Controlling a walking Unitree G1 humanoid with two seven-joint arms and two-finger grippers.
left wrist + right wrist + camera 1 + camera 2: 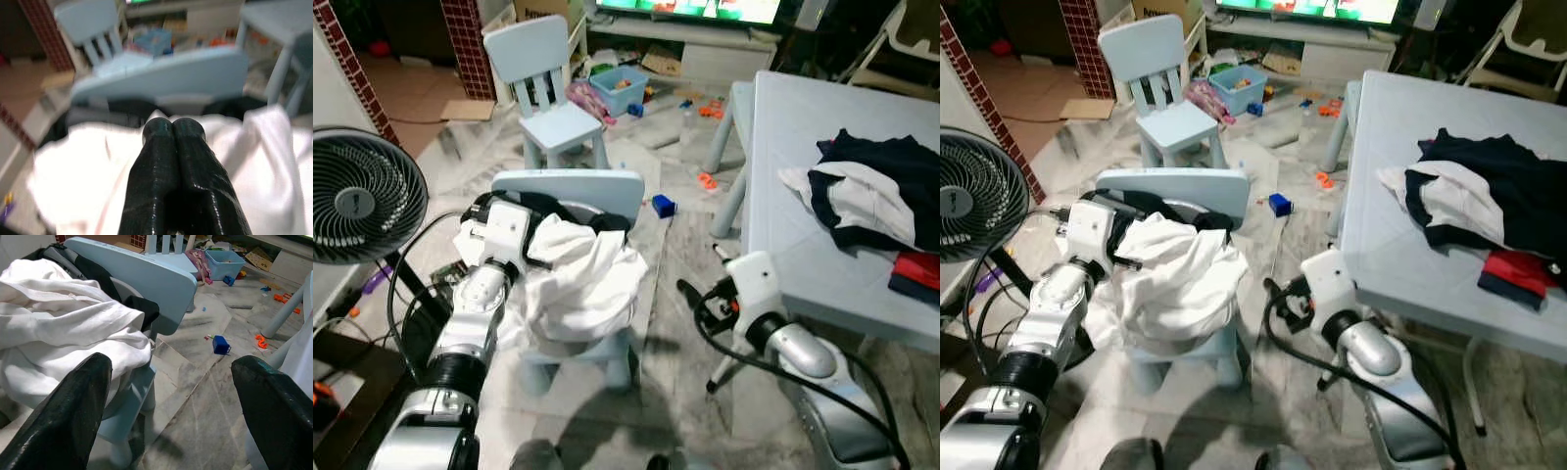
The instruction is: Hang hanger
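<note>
A crumpled white garment [582,279] lies heaped on a small light-blue chair [570,186], over a black garment [533,204] draped on the backrest. My left gripper [536,257] is moving at the left side of the heap. In the left wrist view its fingers [172,128] are pressed together just over the white cloth [83,166], with nothing seen between them. My right gripper [695,304] hangs low to the right of the chair, above the floor. In the right wrist view [171,377] its fingers are spread wide, with the garment [63,323] ahead of them.
A light-blue table [803,196] on the right carries dark, white and red clothes [871,191]. A black fan [357,196] stands at the left. Farther back are a second small chair [543,93], a blue bin [619,88] and scattered toys, with a blue block [664,206] nearer.
</note>
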